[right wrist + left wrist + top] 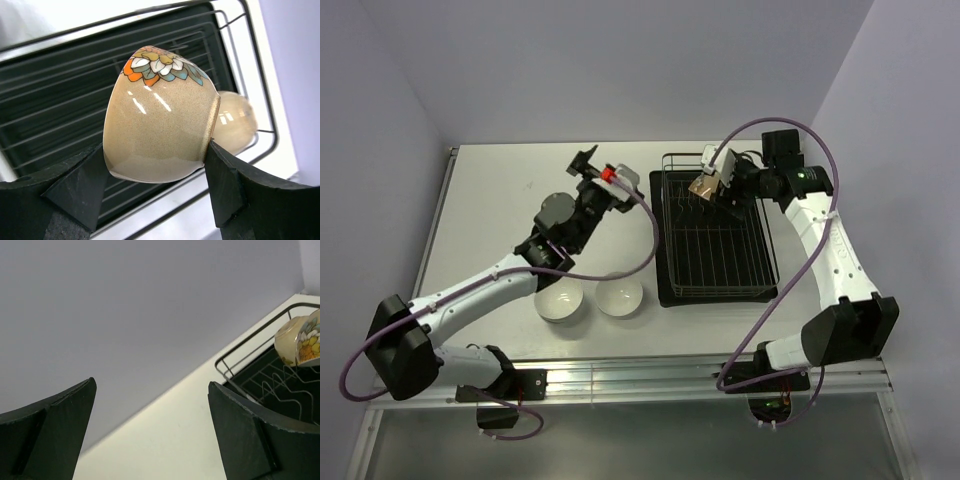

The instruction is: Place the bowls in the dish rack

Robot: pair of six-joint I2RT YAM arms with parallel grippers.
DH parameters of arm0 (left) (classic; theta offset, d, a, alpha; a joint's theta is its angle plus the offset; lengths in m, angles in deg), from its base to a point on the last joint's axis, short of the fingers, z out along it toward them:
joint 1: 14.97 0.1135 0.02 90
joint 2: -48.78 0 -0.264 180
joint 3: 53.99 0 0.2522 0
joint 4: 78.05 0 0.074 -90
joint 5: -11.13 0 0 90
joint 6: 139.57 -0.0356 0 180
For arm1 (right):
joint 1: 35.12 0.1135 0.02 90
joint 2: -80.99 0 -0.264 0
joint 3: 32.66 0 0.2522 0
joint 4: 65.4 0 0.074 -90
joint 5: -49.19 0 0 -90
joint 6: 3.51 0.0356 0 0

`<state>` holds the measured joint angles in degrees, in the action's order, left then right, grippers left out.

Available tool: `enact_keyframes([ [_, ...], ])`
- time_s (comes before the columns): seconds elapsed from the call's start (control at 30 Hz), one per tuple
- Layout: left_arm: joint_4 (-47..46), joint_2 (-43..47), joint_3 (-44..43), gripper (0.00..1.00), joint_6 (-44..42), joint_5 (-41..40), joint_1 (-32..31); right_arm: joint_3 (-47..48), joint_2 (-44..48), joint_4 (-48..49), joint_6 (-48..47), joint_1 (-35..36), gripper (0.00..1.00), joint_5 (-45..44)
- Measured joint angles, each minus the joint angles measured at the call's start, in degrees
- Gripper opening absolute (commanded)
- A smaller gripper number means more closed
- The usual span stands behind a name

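Held: tan bowl, tipped, clamped in right fingers above rack far end, near racked bowl. Left fingers wide, empty. White bowls on table. We judge placing underway; next, lower between tines

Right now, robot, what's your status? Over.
Left gripper open. Right gripper shut on tan bowl over dish rack. Second bowl close behind. Two white bowls on table.

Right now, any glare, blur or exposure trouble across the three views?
Right wrist: the held bowl is sharp, with short glare streaks on its glaze; the second bowl behind it is out of focus. Left wrist: the left gripper's fingers are dark with little detail; the dish rack reads clearly. Top external: even light, soft shadows; the left white bowl and right white bowl run bright.
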<state>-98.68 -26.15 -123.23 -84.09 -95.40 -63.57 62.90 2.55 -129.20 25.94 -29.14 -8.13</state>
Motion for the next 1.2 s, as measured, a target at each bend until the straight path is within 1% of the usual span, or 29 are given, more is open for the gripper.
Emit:
enact_keyframes([
  [0.13, 9.9, 0.3, -3.7, 1.00, 10.6, -3.0, 3.1, 2.9, -3.1, 1.0, -2.5, 0.0, 0.00, -1.7],
  [0.23, 19.5, 0.3, -7.6, 1.00, 19.9, -3.7, 5.9, 4.5, -5.0, 1.7, -3.9, 0.5, 0.00, -2.9],
  [0.3, 24.7, 0.2, -10.2, 0.99, 26.4, -3.5, 8.2, 5.4, -6.3, 2.5, -4.8, 1.0, 0.00, -3.7],
  [0.43, 34.3, 0.2, -13.9, 1.00, 36.6, -1.4, 13.0, 6.9, -9.0, 3.6, -5.9, 2.3, 0.00, -5.3],
  [0.57, 41.6, 0.2, -14.6, 0.99, 43.4, 0.3, 16.3, 8.4, -11.9, 4.9, -6.7, 3.7, 0.00, -6.6],
  [0.7, 46.2, 0.1, -13.9, 1.00, 47.8, 2.2, 18.6, 9.1, -14.2, 6.0, -7.6, 4.7, 0.00, -7.9],
  [0.9, 49.1, 0.8, -12.3, 0.99, 51.5, 6.8, 20.4, 12.2, -19.8, 7.4, -8.4, 6.1, 0.00, -10.2],
  [1.03, 49.9, 1.3, -12.0, 1.00, 52.5, 9.3, 20.4, 14.2, -23.1, 8.0, -8.8, 6.8, 0.00, -11.1],
  [1.2, 49.8, 1.6, -11.5, 1.00, 52.5, 10.5, 20.4, 15.1, -25.0, 8.7, -9.6, 7.3, 0.00, -12.3],
])
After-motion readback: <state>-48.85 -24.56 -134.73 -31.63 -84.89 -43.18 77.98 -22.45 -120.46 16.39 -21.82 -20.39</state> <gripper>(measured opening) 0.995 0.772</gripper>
